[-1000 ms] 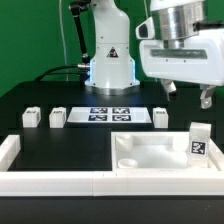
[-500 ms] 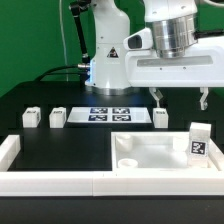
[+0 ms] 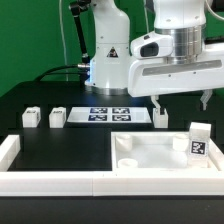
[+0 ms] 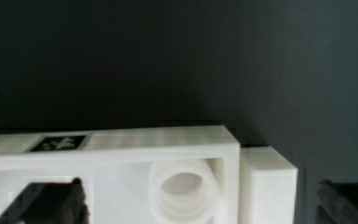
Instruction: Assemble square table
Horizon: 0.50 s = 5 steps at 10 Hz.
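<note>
A black table fills the scene, with a green wall behind it. Compared with a second ago, the gripper has swung toward the exterior view's left, squared up and dropped a little. Its two fingers stand wide apart, holding nothing. One finger hangs in front of the leg beside the marker board; whether they touch cannot be told. None of the parts have moved.

The square panel lies at the front, toward the exterior view's right, with an upright leg standing at its right edge. Two more legs, the far-left leg and the second leg, sit side by side left of the marker board. White border rails run along the front and left edges of the table. The arm's white base rises at the back.

The wrist view looks down on a panel corner with its round socket, the dark fingertips on either side of it.
</note>
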{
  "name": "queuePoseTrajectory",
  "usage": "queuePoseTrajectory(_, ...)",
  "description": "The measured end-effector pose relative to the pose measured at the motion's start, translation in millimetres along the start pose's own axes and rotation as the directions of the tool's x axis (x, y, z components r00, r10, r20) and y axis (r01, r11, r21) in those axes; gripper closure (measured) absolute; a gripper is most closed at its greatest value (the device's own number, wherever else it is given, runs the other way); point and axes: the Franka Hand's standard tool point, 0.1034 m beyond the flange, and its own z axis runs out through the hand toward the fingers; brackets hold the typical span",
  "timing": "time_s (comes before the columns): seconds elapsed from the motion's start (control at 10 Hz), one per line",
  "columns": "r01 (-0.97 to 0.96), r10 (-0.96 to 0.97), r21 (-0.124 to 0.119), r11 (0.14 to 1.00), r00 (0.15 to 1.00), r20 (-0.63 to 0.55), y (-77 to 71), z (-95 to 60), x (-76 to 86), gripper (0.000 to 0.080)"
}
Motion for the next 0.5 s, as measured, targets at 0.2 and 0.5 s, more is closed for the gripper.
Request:
queuePoseTrajectory(0.2, 0.066, -0.066, -0.005, 0.998, 0.998, 0.003, 1.4, 0.3, -0.2, 0.015)
queuePoseTrajectory(0.5, -0.054, 0.057, -0.023, 0.998, 0.989, 0.135, 5.5, 21.4, -36.5, 0.015)
